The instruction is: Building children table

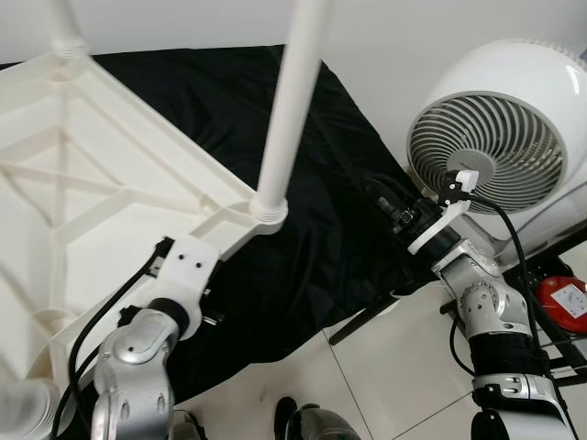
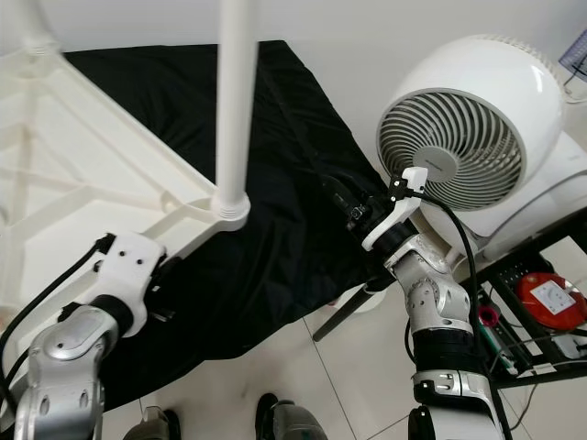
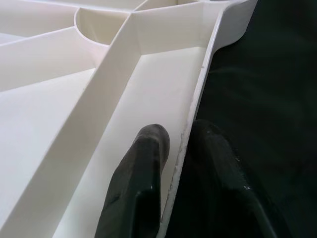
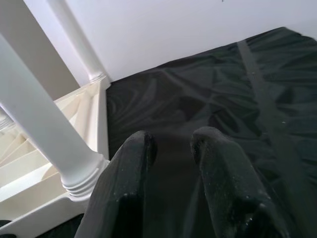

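Left end effector (image 3: 173,163) pinches the inverted table top's rim (image 3: 198,99) to steady it; my right end effector (image 4: 171,144) — fingers slightly parted, empty — hovers near the fitted leg (image 1: 289,119).

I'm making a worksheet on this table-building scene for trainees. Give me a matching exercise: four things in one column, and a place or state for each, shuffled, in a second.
Things
1. left gripper
2. right gripper
3. table leg
4. fan

Places or states
A. stands upright in a corner socket of the upturned tabletop
B. sits to the robot's right, beside the black cloth
C. fingers straddle the tabletop's edge wall
D. hovers over the black cloth, holding nothing

Pairs: 1-C, 2-D, 3-A, 4-B
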Robot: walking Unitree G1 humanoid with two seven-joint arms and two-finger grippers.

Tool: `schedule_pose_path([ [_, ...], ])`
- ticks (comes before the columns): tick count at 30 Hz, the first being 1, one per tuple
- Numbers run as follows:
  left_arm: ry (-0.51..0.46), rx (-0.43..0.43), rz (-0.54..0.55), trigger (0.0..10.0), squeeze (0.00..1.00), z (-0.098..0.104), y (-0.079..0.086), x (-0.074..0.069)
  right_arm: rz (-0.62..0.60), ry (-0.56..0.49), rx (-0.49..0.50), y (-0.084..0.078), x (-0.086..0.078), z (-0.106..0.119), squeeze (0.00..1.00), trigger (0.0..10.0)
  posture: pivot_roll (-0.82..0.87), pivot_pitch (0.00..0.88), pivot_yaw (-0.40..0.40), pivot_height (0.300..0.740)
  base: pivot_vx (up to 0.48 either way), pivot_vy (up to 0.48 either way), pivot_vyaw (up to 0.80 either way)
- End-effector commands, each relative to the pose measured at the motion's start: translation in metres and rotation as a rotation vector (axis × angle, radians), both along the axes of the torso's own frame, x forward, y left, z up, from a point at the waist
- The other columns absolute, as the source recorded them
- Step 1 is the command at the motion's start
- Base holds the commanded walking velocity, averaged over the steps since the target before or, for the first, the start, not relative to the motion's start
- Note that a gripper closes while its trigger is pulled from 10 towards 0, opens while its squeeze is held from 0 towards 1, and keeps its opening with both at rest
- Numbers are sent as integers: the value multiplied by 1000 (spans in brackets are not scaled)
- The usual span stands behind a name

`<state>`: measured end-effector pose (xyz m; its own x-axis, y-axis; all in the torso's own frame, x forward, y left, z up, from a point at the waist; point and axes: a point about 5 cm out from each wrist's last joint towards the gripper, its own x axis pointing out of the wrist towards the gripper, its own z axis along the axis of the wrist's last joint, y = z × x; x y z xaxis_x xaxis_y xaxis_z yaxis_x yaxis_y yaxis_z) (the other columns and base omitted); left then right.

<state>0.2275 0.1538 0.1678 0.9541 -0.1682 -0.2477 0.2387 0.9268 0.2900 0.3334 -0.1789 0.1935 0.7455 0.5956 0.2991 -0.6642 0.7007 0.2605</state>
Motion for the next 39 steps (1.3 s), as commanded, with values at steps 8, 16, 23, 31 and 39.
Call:
schedule_pose_path([
  [8, -97, -133, 275, 10000, 0, -1, -16, 20, -3, -7, -4, 3, 3, -1, 0, 10000, 146, 166, -97, 740, 0, 0, 0],
  [16, -158, -207, 51, 10000, 1000, 13, -45, 42, -33, -22, 5, -1, 0, -1, 0, 10000, 128, 159, -77, 740, 0, 0, 0],
  [23, -223, -205, -164, 10000, 0, 24, -62, 42, -69, -21, 16, -4, -6, -6, 0, 10000, 129, 153, -57, 740, 0, 0, 0],
  [31, -266, -220, -273, 10000, 0, 25, -65, 36, -76, -19, 26, 0, -8, -11, 0, 10000, 137, 158, -55, 740, 0, 0, 0],
  [39, -375, -245, -242, 10000, 0, 25, -48, 32, -84, -12, 24, 3, -8, -13, 0, 10000, 151, 169, -72, 740, 0, 0, 0],
])
